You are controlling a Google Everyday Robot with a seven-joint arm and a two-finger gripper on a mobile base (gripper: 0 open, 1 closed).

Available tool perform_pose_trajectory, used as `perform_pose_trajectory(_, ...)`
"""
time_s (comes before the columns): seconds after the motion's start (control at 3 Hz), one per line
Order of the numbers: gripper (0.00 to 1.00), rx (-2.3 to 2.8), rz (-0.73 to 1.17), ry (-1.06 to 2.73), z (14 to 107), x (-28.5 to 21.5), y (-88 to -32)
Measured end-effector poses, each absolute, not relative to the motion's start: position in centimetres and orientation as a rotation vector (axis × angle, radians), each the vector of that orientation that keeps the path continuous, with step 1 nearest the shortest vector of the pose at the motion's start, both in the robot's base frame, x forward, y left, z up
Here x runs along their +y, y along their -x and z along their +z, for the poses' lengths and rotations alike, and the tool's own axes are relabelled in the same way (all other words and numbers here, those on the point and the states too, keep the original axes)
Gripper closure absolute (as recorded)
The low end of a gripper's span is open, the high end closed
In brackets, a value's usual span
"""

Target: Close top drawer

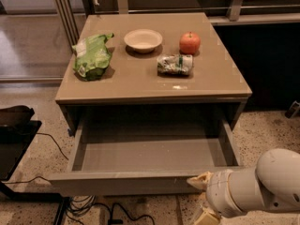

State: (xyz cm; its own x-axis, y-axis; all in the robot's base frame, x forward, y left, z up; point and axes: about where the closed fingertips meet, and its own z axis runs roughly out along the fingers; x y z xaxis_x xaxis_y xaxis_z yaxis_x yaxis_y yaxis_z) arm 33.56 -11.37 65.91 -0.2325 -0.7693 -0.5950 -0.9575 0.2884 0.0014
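The top drawer of the taupe cabinet stands pulled far out toward me, and its shallow grey-taupe box is empty. Its plain flat front panel runs across the bottom of the view. My gripper is at the lower right, at the right end of that front panel, with a cream fingertip against the panel's top edge. The white arm fills the lower right corner and the gripper's other finger shows below the first.
On the glossy tabletop lie a green chip bag, a white bowl, a red apple and a crumpled can. A black object and cables sit on the floor at left.
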Motion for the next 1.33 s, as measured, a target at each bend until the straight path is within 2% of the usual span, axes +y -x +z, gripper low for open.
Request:
perform_pose_trajectory(0.33, 0.38, 2.038, 0.512, 1.535, 65.2, -10.5, -37.0)
perform_pose_trajectory(1.0, 0.84, 2.013, 0.362, 1.526, 66.5, -10.5, -46.1)
perform_pose_trajectory(1.33, 1.0, 2.018, 0.347, 1.522, 66.5, -10.9, -46.7)
